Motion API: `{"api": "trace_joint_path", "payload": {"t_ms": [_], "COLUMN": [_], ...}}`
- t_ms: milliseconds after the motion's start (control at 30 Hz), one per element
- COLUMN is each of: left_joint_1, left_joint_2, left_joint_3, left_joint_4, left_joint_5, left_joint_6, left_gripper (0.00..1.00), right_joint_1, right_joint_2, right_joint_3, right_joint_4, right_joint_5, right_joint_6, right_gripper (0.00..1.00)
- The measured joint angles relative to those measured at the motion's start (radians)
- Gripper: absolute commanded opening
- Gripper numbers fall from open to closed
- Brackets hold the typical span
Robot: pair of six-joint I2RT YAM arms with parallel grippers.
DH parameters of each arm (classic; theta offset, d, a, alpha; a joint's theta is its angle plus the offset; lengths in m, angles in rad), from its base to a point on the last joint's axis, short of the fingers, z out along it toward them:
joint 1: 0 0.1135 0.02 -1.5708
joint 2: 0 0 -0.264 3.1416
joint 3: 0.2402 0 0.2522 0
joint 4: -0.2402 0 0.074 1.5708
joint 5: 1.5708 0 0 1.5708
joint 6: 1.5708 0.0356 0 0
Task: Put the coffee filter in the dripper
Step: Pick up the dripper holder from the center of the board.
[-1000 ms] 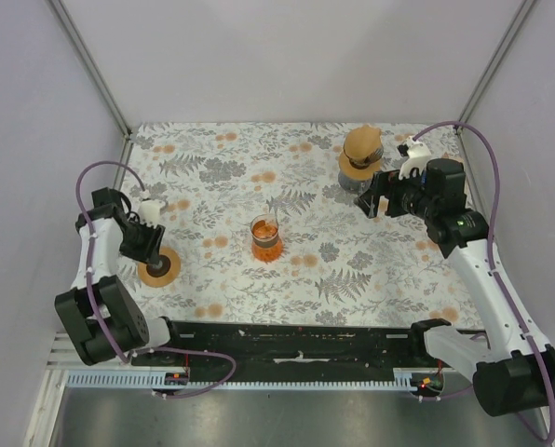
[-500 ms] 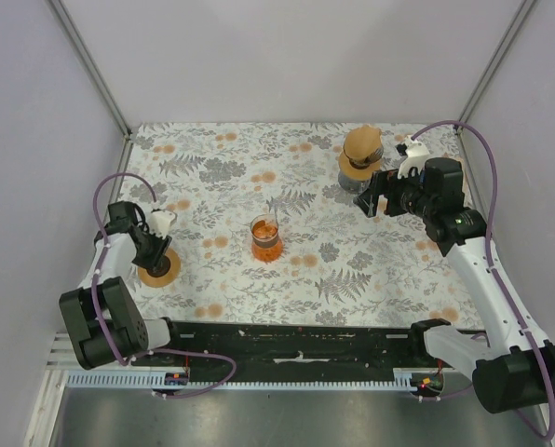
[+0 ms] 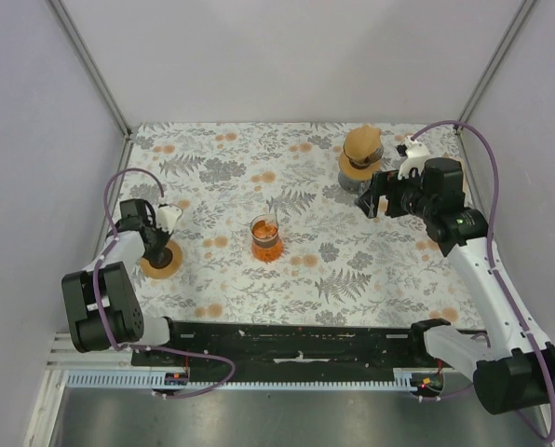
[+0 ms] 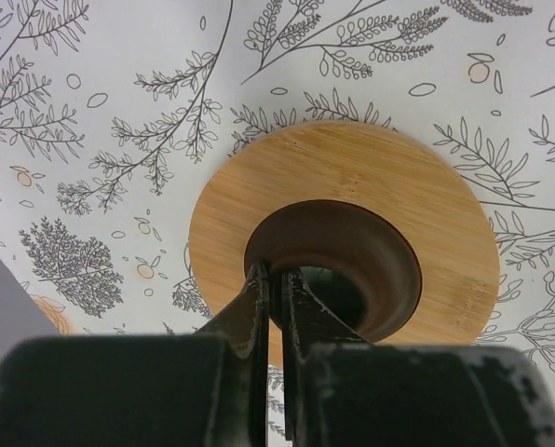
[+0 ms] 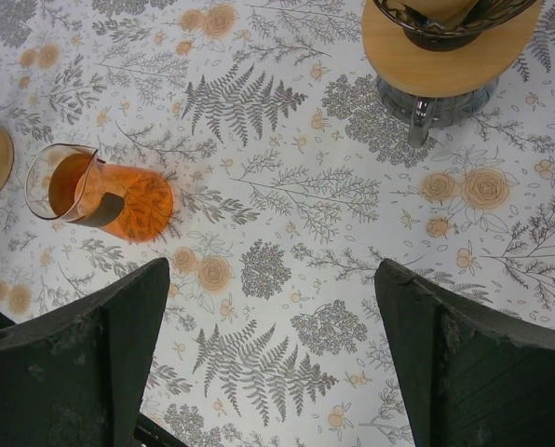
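The dripper (image 4: 352, 242), a dark brown cone set in a round bamboo collar, lies on the flowered table at the left (image 3: 160, 260). My left gripper (image 4: 276, 272) is shut on the near rim of its cone, one finger inside and one outside. The tan coffee filter (image 3: 362, 143) sits in a wood-rimmed holder (image 5: 445, 58) on a stand at the back right. My right gripper (image 5: 273, 270) hovers open just in front of that stand (image 3: 372, 200), holding nothing.
A small glass carafe of orange liquid (image 3: 266, 238) stands mid-table, also in the right wrist view (image 5: 105, 196). The cell's left wall runs close beside the left arm. A black rail (image 3: 296, 340) lines the near edge.
My left gripper came down onto the dripper and closed on the cone's rim. The right arm has not moved.
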Motion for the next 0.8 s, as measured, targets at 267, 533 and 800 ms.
{"api": "trace_joint_path", "payload": {"t_ms": [267, 533, 800], "left_joint_1": [0.006, 0.004, 0.000], "left_joint_2": [-0.042, -0.304, -0.578], "left_joint_3": [0.045, 0.263, 0.405], "left_joint_4": [-0.074, -0.345, -0.534], "left_joint_5": [0.135, 0.429, 0.628], "left_joint_6": [-0.059, -0.133, -0.151], "left_gripper": [0.02, 0.02, 0.02], "right_joint_1": [0.043, 0.225, 0.664], "right_joint_2": [-0.047, -0.085, 0.057], "right_joint_3": [0.060, 0.146, 0.238], "right_joint_4": [-0.053, -0.056, 0.134], "right_joint_5": [0.005, -0.014, -0.022], "right_joint_6": [0.000, 0.032, 0.171], "right_gripper": [0.98, 0.95, 0.98]}}
